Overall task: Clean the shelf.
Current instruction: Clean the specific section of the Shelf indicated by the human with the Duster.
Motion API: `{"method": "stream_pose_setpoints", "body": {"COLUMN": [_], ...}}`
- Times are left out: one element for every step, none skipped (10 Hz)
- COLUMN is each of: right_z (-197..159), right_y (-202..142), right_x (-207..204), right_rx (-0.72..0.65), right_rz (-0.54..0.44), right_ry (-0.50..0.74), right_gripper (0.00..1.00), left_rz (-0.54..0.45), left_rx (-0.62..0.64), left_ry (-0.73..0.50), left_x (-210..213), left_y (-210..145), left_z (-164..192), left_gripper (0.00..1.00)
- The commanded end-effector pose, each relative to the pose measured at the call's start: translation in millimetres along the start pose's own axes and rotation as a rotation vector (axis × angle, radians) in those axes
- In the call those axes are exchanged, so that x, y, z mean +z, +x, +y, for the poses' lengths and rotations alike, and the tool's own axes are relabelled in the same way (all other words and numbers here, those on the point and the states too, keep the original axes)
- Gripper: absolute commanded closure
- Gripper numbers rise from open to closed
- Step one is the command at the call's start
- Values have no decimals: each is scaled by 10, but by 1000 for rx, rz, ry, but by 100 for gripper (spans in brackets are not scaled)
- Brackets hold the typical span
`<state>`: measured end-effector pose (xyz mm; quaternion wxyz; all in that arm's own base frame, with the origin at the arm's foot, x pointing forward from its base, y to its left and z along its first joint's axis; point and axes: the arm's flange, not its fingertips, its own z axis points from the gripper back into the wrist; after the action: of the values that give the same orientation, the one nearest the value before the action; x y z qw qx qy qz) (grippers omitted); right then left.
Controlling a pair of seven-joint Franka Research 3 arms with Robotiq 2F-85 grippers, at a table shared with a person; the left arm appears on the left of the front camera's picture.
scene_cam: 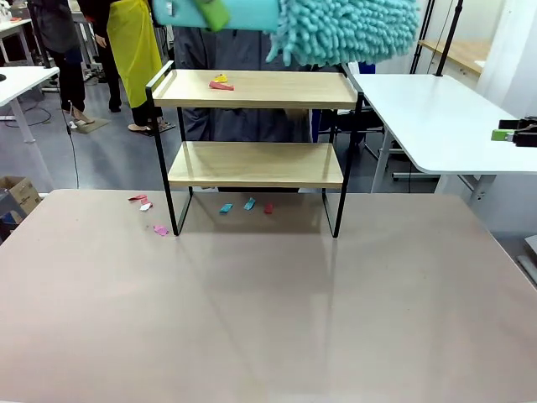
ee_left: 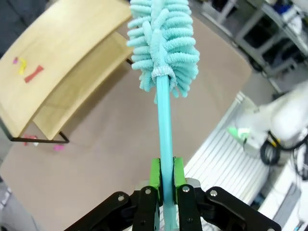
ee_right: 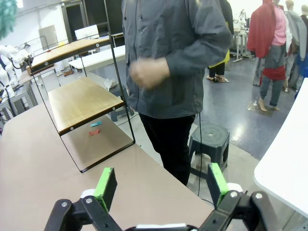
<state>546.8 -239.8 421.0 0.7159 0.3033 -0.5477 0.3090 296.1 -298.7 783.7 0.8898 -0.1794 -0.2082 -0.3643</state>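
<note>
Hovering near the shelf [scene_cam: 256, 88], teal duster [scene_cam: 352, 29]; top cropped

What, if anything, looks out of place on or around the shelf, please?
Coloured scraps lie on the top board of the shelf, and more scraps are scattered on the table under it and by its left leg. The shelf stands straight.
</note>
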Motion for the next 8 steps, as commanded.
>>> {"method": "stream_pose_setpoints", "body": {"right_z": [5, 5, 5, 5, 5, 5, 5, 5], "right_y": [24, 24, 24, 24, 24, 24, 24, 24], "right_x": [-13, -13, -13, -13, -13, -13, -13, -13], "right_rx": [6, 6, 6, 6, 6, 6, 6, 6], "right_rz": [5, 5, 5, 5, 5, 5, 5, 5], "right_ry": [-2, -2, -2, -2, -2, -2, -2, -2], "right_gripper": [0, 0, 0, 0, 0, 0, 0, 0], "left_rz": [-43, -33, -29, -43, -26, 59, -31, -31], "left_rx": [133, 166, 194, 226, 235, 146, 210, 210], "left_ry": [145, 188, 193, 221, 221, 240, 201, 201], "left_x": [-145, -292, -415, -473, -526, -565, -596, -596], "left_y": [298, 423, 526, 600, 636, 591, 514, 514], "left_z": [-182, -232, -253, -273, -272, -244, -226, -226], "left_gripper": [87, 87, 87, 87, 87, 87, 87, 87]}}
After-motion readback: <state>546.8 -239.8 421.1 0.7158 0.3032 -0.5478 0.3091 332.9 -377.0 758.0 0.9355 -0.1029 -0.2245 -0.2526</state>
